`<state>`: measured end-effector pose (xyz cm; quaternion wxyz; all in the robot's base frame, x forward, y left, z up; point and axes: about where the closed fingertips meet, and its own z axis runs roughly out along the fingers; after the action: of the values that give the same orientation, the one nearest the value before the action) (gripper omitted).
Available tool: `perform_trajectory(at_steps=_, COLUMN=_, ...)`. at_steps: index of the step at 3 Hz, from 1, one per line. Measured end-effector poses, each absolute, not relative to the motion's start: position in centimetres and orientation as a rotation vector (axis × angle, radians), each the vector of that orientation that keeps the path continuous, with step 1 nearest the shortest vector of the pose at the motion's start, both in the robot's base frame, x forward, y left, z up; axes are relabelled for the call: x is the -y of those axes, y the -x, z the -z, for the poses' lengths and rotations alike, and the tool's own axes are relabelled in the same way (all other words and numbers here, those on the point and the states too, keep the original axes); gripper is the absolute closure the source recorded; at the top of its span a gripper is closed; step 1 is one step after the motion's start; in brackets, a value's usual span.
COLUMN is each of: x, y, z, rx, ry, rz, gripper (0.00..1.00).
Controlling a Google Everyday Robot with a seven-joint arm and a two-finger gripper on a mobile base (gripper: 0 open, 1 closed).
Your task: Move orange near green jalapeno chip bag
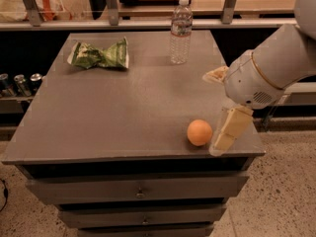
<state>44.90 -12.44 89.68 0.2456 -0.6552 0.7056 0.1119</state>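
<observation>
The orange [199, 132] rests on the grey cabinet top [123, 107] near its front right corner. The green jalapeno chip bag [99, 55], pinched in the middle, lies at the far left of the top. My gripper [224, 136] hangs from the white arm on the right, just to the right of the orange, close beside it and low over the front right edge. Two cream fingers show, spread wide open.
A clear water bottle [180, 31] stands upright at the back, right of centre. Drawers sit below the top. Cans [19, 83] stand on a shelf at the left. A rail and shelf run behind the cabinet.
</observation>
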Motion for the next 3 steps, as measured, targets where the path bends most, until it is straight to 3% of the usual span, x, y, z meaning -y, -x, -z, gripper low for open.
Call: perform_trajectory(at_steps=3, x=11.2, y=-46.1, z=-86.4, rx=-1.85, ry=1.744, rz=-0.502, gripper=0.0)
